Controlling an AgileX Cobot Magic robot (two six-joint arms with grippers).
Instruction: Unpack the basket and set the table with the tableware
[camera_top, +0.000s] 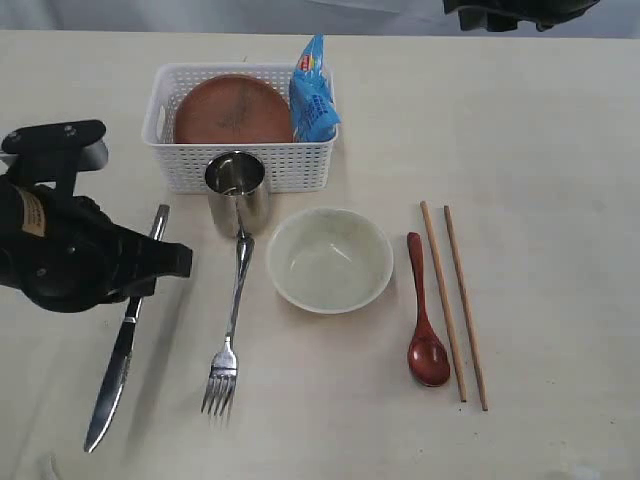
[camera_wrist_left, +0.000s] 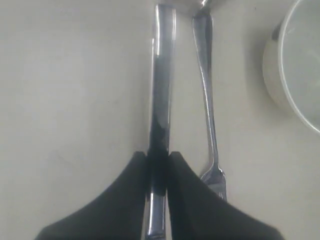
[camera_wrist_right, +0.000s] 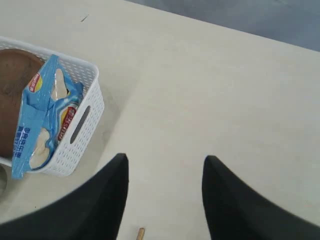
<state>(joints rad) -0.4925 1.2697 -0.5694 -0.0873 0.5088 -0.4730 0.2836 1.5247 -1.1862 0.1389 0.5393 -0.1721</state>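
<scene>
Our left jaws (camera_wrist_left: 157, 159) grip the steel knife (camera_wrist_left: 162, 90); the plate (camera_top: 232, 110) waits in the basket (camera_top: 250, 172).
The knife's long axis runs straight out through the closed jaws, parallel to the fork (camera_wrist_left: 207, 100) just beside it on the counter (camera_wrist_left: 75, 100). Our right jaws (camera_wrist_right: 165, 165) stand open and empty near the basket's chip-bag (camera_wrist_right: 42, 115) end, with the plate beyond the bag.

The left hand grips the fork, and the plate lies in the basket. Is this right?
No: the left wrist view shows the left hand shut on the knife; the fork lies free beside it. The plate does lie in the basket.
</scene>
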